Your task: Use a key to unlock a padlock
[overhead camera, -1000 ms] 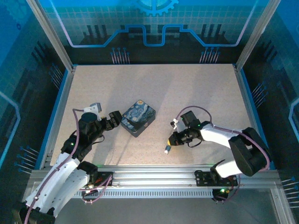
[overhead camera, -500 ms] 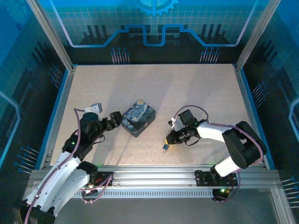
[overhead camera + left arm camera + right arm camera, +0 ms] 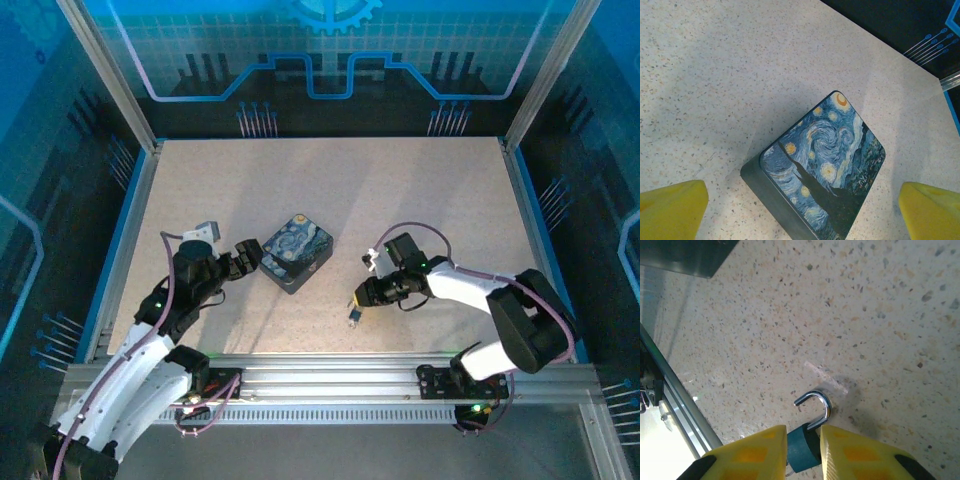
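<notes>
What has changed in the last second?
The right fingers edged slightly left, the padlock between them shifting along; whether their grip has loosened is unclear. The left fingers, wide open, and the printed case stayed put.

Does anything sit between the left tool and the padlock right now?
Yes. The printed case lies directly ahead of the open left tool, roughly on the straight line to the padlock. On the other side, the padlock's blue body sits between the right tool's fingers, with nothing visible between them.
</notes>
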